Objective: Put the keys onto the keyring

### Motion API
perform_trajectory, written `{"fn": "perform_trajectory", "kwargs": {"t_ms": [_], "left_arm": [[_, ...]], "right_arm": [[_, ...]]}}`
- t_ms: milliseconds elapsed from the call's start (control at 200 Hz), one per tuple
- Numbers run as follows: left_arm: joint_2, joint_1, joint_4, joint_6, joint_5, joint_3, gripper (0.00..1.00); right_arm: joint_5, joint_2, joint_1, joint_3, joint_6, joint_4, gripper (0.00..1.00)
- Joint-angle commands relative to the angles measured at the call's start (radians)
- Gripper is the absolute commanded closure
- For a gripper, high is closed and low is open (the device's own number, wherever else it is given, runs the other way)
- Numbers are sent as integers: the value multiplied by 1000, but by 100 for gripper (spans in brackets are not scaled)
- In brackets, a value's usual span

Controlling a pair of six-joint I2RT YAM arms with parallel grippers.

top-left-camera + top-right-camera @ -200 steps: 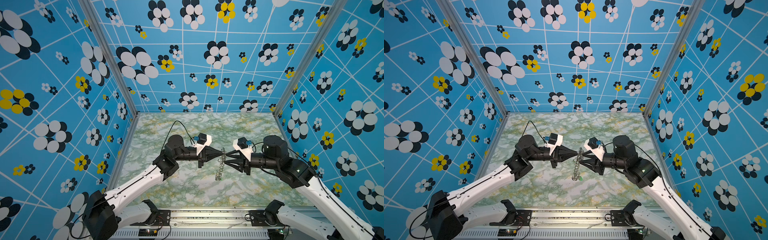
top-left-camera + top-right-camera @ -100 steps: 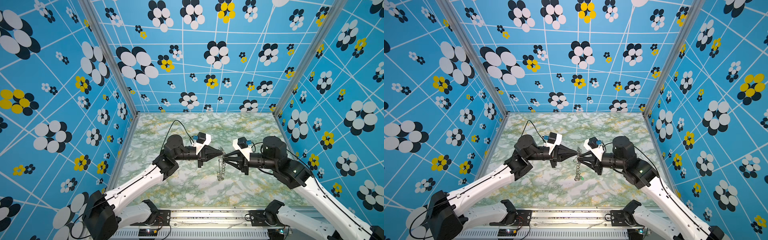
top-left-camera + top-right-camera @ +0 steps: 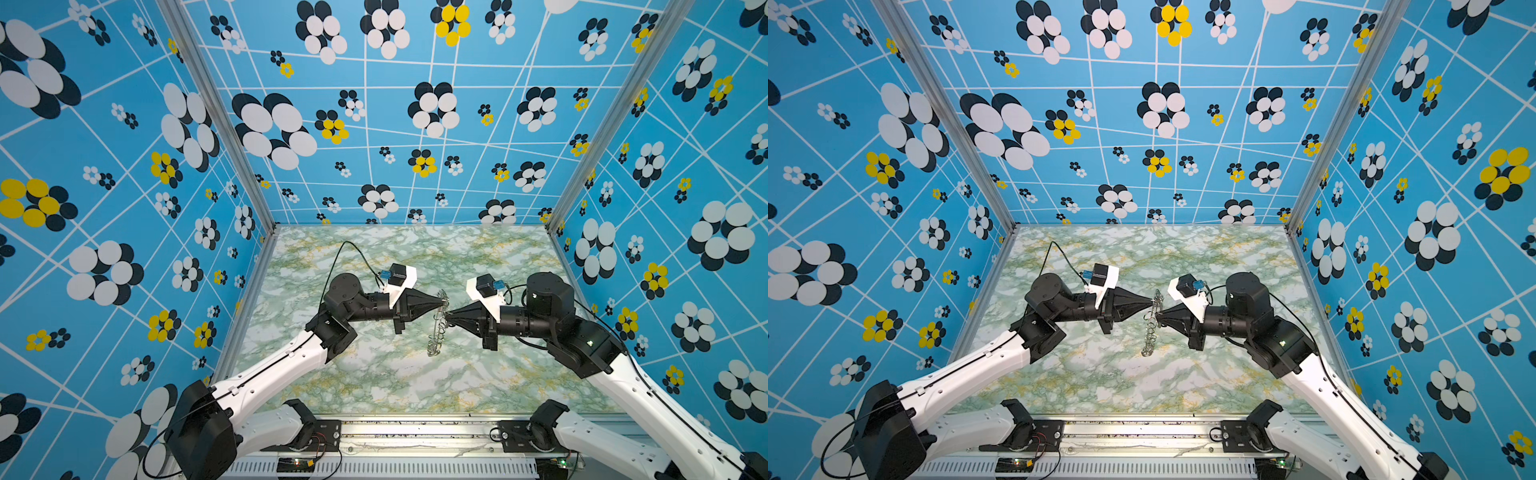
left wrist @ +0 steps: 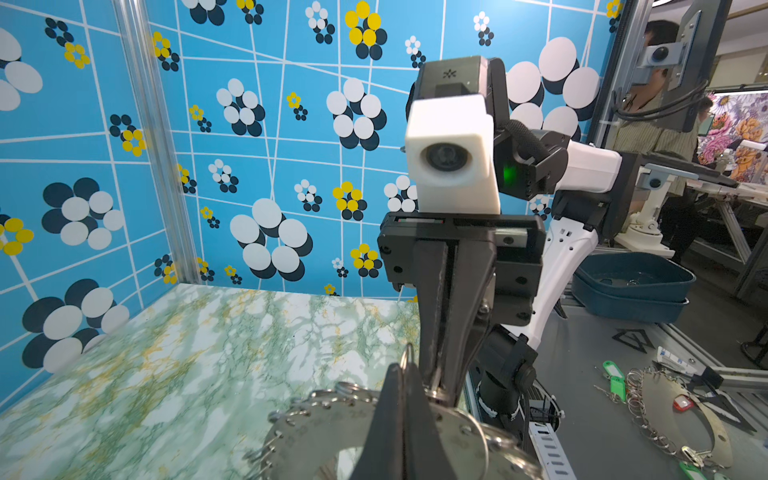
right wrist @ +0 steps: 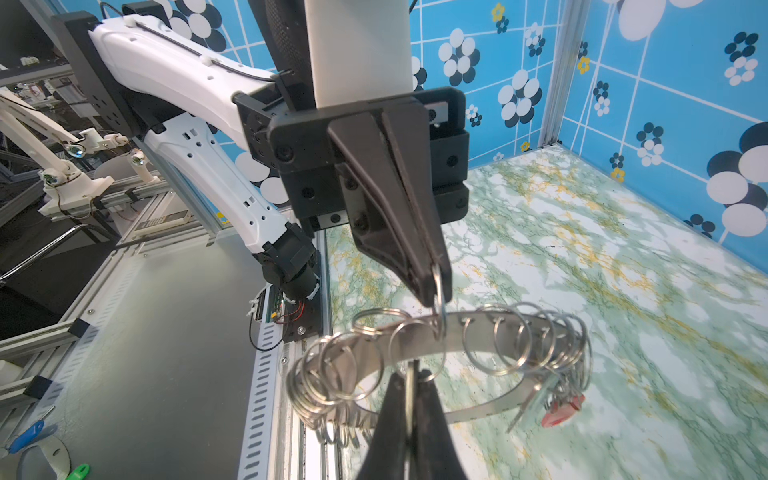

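The right tool (image 3: 448,321), spread apart a second ago, is now pinching shut on a wire loop (image 5: 410,374) of the keyring (image 3: 437,332). The left tool (image 3: 441,302) is clamping narrowly on another loop at the keyring's upper edge. The keyring is hanging on edge between both tools, over the green marbled surface (image 3: 374,374). A red-tagged key (image 5: 563,409) is dangling from the keyring's rim, well apart from the gripped loops.
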Motion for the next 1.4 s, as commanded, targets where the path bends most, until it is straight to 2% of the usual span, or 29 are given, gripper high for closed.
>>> {"fn": "perform_trajectory", "kwargs": {"t_ms": [0, 230, 415, 730, 850, 890, 960, 1060, 1144, 1394], "left_arm": [[7, 15, 174, -69, -33, 4, 100], [50, 13, 287, -146, -14, -1, 100], [54, 13, 313, -165, -7, -3, 100], [56, 13, 342, -189, 13, -9, 100], [44, 13, 322, -170, 16, -14, 100], [37, 13, 305, -157, 16, -16, 100], [26, 13, 285, -140, 14, -19, 100], [19, 13, 275, -127, 17, -22, 100], [17, 13, 272, -123, 21, -23, 100], [9, 7, 239, -95, 26, -19, 100]], "right_arm": [[-31, 28, 32, 2, -6, -29, 100], [-12, 75, 79, -25, 35, 70, 100], [-1, 104, 104, -40, 63, 122, 100], [64, 148, 118, -49, 85, 127, 100], [122, 121, 118, -44, 61, 83, 100], [146, 98, 118, -44, 46, 64, 97], [162, 65, 113, -32, 20, 16, 82], [177, 27, 96, -8, -14, -60, 67], [174, -6, 69, 6, -31, -97, 63], [85, -59, -27, 46, -44, -124, 58]]}}
